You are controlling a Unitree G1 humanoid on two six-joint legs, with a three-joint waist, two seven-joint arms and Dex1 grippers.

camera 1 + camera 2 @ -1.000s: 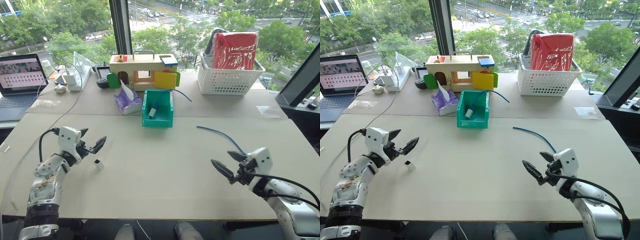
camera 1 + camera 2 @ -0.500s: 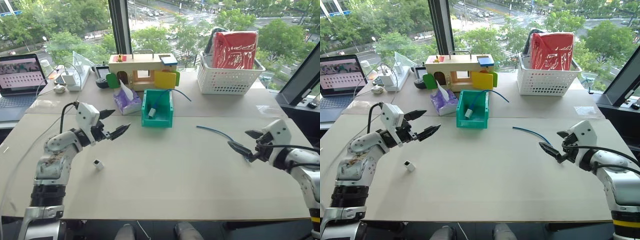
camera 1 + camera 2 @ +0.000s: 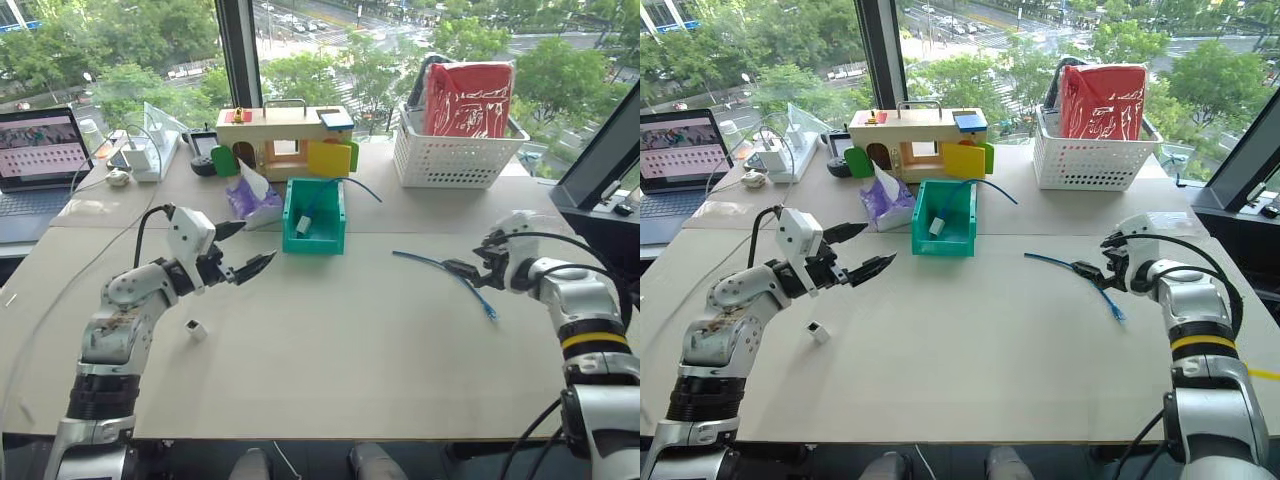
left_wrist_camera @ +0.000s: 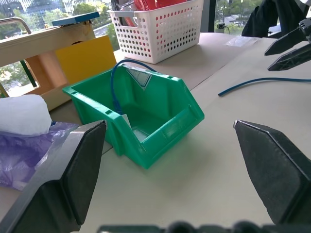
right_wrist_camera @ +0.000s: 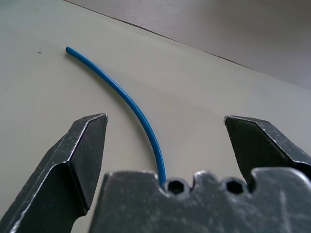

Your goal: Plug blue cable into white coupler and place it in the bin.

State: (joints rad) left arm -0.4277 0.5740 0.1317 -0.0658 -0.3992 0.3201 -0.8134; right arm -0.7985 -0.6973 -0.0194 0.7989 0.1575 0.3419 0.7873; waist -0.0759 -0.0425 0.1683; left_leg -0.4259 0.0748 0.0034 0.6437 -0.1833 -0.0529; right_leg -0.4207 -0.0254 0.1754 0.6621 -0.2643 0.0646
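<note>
The blue cable (image 3: 440, 270) lies loose on the table at the right, with its plug end (image 3: 490, 315) nearer me. My right gripper (image 3: 1085, 270) hovers open right over the cable's middle; the right wrist view shows the cable (image 5: 121, 94) running between its spread fingers. The white coupler (image 3: 196, 328) sits alone on the table at the left. My left gripper (image 3: 255, 245) is open above the table, beyond the coupler and left of the teal bin (image 3: 314, 243). The bin (image 4: 184, 119) holds another blue cable with a white piece.
A white lattice basket (image 3: 460, 150) with a red bag stands at the back right. A wooden toy house (image 3: 285, 135) sits behind the bin, and a purple tissue pack (image 3: 255, 200) left of the bin. A laptop (image 3: 40, 150), a charger and cords occupy the back left.
My left gripper rose from beside the coupler and swung right toward the bin. My right gripper moved away from me and to the right, onto the cable. Both stayed open.
</note>
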